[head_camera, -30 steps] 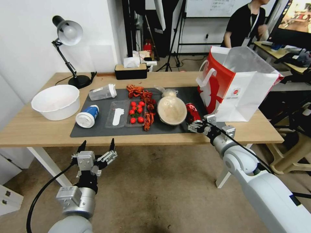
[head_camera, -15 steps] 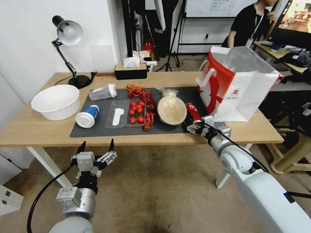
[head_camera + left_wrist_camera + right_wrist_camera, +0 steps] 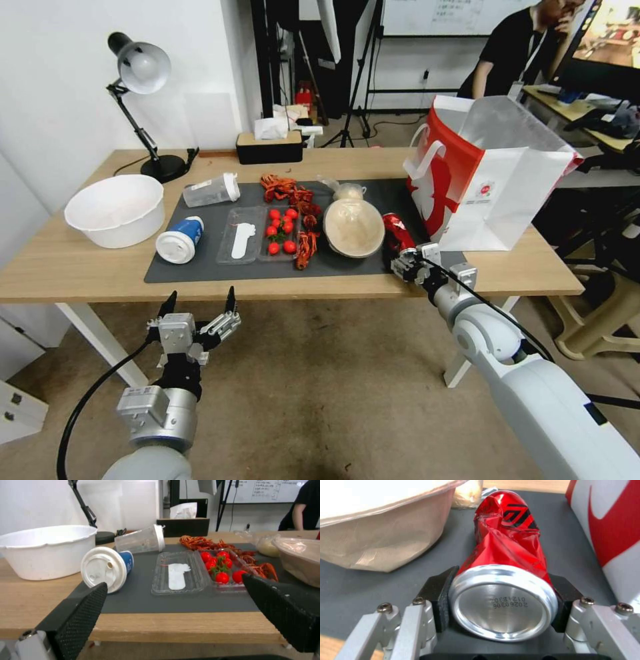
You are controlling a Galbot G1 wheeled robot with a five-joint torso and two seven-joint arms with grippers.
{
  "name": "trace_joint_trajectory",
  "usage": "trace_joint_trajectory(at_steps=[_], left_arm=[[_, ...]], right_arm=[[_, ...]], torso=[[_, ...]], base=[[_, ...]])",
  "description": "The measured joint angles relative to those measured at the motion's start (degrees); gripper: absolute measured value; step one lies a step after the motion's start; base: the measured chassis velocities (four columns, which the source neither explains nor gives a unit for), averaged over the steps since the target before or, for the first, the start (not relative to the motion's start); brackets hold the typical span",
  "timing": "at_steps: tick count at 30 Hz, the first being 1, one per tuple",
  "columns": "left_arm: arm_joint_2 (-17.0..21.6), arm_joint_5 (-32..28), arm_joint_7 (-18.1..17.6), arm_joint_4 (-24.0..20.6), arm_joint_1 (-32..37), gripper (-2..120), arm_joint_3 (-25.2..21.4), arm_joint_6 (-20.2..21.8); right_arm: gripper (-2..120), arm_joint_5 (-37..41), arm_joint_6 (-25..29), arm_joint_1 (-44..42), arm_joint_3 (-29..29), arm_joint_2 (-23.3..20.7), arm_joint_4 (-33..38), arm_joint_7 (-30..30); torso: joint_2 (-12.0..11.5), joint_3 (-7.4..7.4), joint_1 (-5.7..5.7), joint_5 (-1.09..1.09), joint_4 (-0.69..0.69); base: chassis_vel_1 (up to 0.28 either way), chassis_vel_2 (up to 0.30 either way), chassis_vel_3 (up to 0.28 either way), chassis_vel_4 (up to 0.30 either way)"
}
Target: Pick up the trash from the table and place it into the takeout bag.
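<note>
A crushed red soda can (image 3: 397, 232) lies on the dark mat (image 3: 200, 270) of the table (image 3: 80, 267), between the beige lidded bowl (image 3: 353, 227) and the takeout bag (image 3: 493, 187). My right gripper (image 3: 408, 259) is shut on the can (image 3: 506, 555), a pad pressed on each side of its silver base. Behind the bowl sits a small knotted bag (image 3: 348, 191). A blue-and-white cup (image 3: 180, 239) and a clear cup (image 3: 211, 190) lie on their sides at the mat's left. My left gripper (image 3: 198, 310) hangs open in front of the table's front edge, higher than its top.
A white basin (image 3: 115, 210) and a desk lamp (image 3: 140, 73) stand at the table's left, a tissue box (image 3: 269, 147) at the back. A clear tray of tomatoes (image 3: 280, 230) and crayfish shells (image 3: 293, 193) lie mid-mat. The takeout bag stands open at the right.
My right gripper has edged forward around the can's near end and its fingers have come together on it. The left arm has not moved.
</note>
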Motion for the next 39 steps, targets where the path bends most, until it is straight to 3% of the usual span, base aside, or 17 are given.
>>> trace_joint_trajectory(at_steps=[7,8,16,21,24,28,31,39], left_arm=[[0.19,0.05,-0.09,-0.04,-0.03,100,0.18,-0.26],[0.08,0.43,-0.09,0.04,0.01,100,0.49,-0.31],[-0.05,0.88,-0.09,0.1,0.43,100,0.69,-1.07],[-0.13,1.45,-0.09,-0.38,1.38,100,0.7,-1.41],[-0.2,2.3,-0.02,-0.96,2.38,100,0.67,-1.46],[-0.22,2.47,0.02,-1.1,2.68,100,0.46,-1.59],[-0.53,1.7,0.01,-1.63,2.75,100,0.2,-1.54],[-1.89,2.32,0.02,-1.47,3.15,100,0.95,-1.51]], right_arm=[[52,-0.03,0.66,-5.46,3.7,-2.97,6.45,0.11],[52,-0.03,1.01,-8.55,5.5,-3.88,10.26,0.29],[52,-1.76,3.04,-15.52,9.91,-3.56,20.65,1.83],[52,-1.16,5.18,-15.17,10.85,-5.04,24.12,2.64],[52,2.07,6.27,-12.13,11.97,-8.74,26.17,4.64],[52,4.6,7.66,-9.56,12.46,-11.27,26.15,5.73],[52,11.2,11.11,-0.75,12.24,-15.76,22.32,7.06],[52,17.02,11.48,7.54,11.59,-18.78,16.35,10.37]], torso=[[0.0,0.0,-0.01,0.01,-0.01],[0.0,0.0,-0.01,0.01,-0.02],[0.0,-0.01,-0.01,0.0,-0.02],[0.0,-0.01,-0.01,0.01,-0.01],[0.0,0.0,-0.01,0.01,0.0],[0.0,0.0,-0.01,0.01,-0.01],[0.0,0.0,-0.01,0.02,0.0],[-0.02,0.0,0.01,0.01,0.0]], base=[[0.0,0.0,0.0,0.0],[0.0,0.0,0.0,0.0],[0.0,0.0,0.0,0.0],[0.0,0.0,0.0,0.0],[0.0,0.0,0.0,0.0],[0.0,0.0,0.0,0.0],[0.0,0.0,0.0,0.0],[0.0,0.0,0.0,0.0]])
